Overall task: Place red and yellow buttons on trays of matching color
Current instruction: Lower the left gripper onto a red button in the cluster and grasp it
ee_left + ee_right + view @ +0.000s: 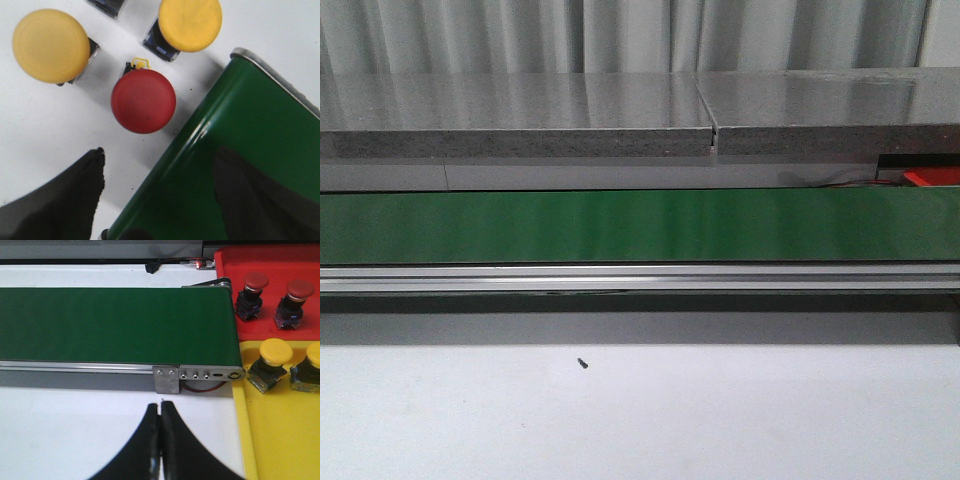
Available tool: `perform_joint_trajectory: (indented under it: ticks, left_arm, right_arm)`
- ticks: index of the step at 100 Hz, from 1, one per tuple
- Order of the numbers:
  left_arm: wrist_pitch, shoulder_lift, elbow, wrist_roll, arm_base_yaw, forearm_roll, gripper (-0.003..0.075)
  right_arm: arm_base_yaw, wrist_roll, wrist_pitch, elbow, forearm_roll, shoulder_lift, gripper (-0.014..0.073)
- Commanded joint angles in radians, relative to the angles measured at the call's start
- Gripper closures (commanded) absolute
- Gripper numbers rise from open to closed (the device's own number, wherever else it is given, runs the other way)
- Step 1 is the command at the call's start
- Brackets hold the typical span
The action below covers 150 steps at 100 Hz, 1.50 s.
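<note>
In the left wrist view a red button [143, 101] stands on the white table between two yellow buttons [51, 45] [190, 23]. My left gripper [162, 151] hangs open just short of the red button, holding nothing; one finger is over the table, the other over the green belt [240, 150]. In the right wrist view the red tray [270, 320] holds two red buttons [252, 289] [295, 297], and the yellow tray [280, 435] holds two yellow buttons [272, 362] [311, 365]. My right gripper [160, 406] is shut and empty over the white table, left of the yellow tray.
The green conveyor belt [640, 226] runs across the front view, with a grey ledge [520, 145] behind it. Its metal end bracket [200, 375] lies ahead of my right gripper. A corner of the red tray [932, 178] shows at right. Neither arm appears in the front view.
</note>
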<state>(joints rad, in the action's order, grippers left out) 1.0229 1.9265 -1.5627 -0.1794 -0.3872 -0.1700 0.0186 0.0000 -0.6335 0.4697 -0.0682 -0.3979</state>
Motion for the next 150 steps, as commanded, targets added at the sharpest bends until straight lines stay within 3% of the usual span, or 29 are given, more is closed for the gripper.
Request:
perform_joint_trajectory:
  ticks: [1, 69, 77, 96, 108, 150]
  left_arm:
    - [-0.023, -0.032, -0.049, -0.037, -0.010, -0.014, 0.0279]
    - [-0.137, 0.087, -0.061, -0.072, -0.021, -0.054, 0.0288]
    - [-0.138, 0.092, -0.061, -0.072, -0.021, -0.054, 0.0341]
    - [-0.145, 0.092, -0.061, -0.069, -0.021, -0.054, 0.0566]
    - [-0.130, 0.085, -0.061, -0.058, -0.021, -0.054, 0.0647]
    - [-0.114, -0.165, 0.029, 0.024, -0.015, -0.009, 0.0668]
  right_arm:
    - [0.000, 0.000, 0.066, 0.024, -0.005, -0.002, 0.0661]
    - [0.000, 0.000, 0.066, 0.024, -0.005, -0.002, 0.0661]
    - [0.000, 0.000, 0.066, 0.024, -0.005, -0.002, 0.0661]
    - [0.000, 0.000, 0.066, 0.024, -0.005, -0.002, 0.0661]
    - [0.000, 0.000, 0.066, 0.024, -0.005, -0.002, 0.0661]
    - [0.000, 0.000, 0.066, 0.024, -0.005, -0.002, 0.0661]
